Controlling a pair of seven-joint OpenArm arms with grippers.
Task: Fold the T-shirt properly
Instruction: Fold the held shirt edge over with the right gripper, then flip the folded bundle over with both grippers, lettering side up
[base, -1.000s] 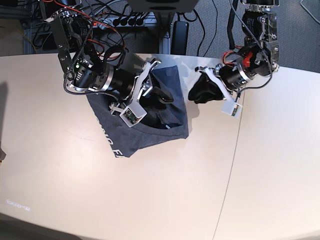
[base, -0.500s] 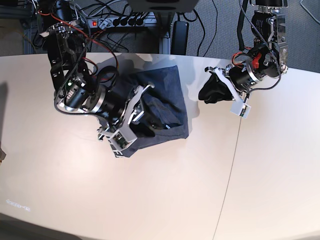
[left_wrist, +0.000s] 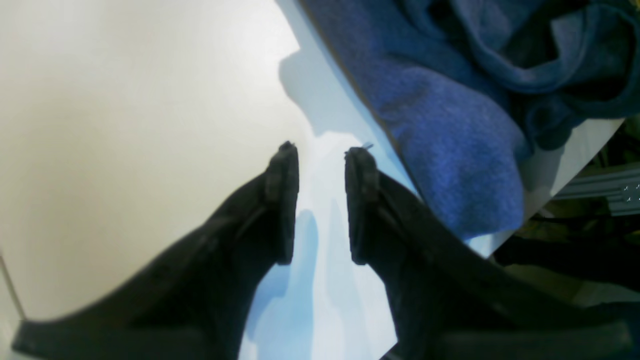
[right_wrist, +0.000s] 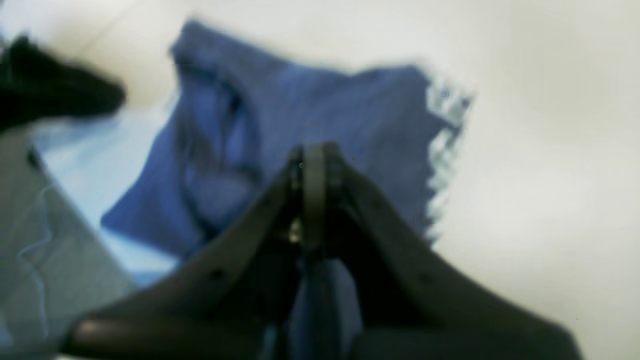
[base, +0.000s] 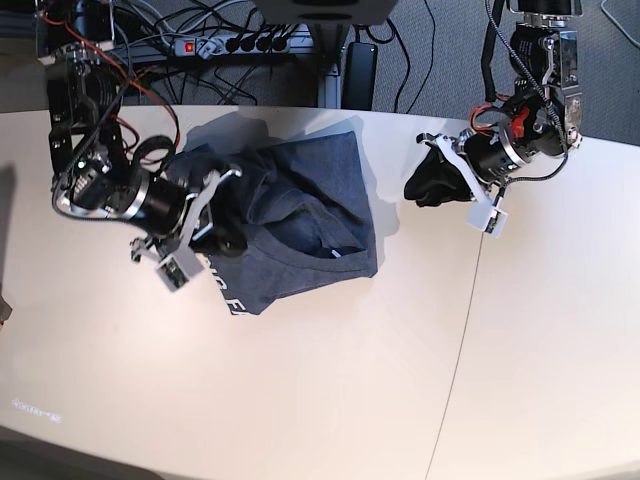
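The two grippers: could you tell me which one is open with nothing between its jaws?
The left gripper, on the base view's right, is open over bare table beside the T-shirt. The right gripper has its jaws together above the shirt.

counter (base: 330, 380): pale, a thin seam curving down its right part | power strip (base: 235, 42): beyond far edge, left of centre | cables (base: 420, 40): dark, on the grey floor behind

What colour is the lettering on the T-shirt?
White, along the T-shirt's lower-left edge; the lettering shows best in the base view.
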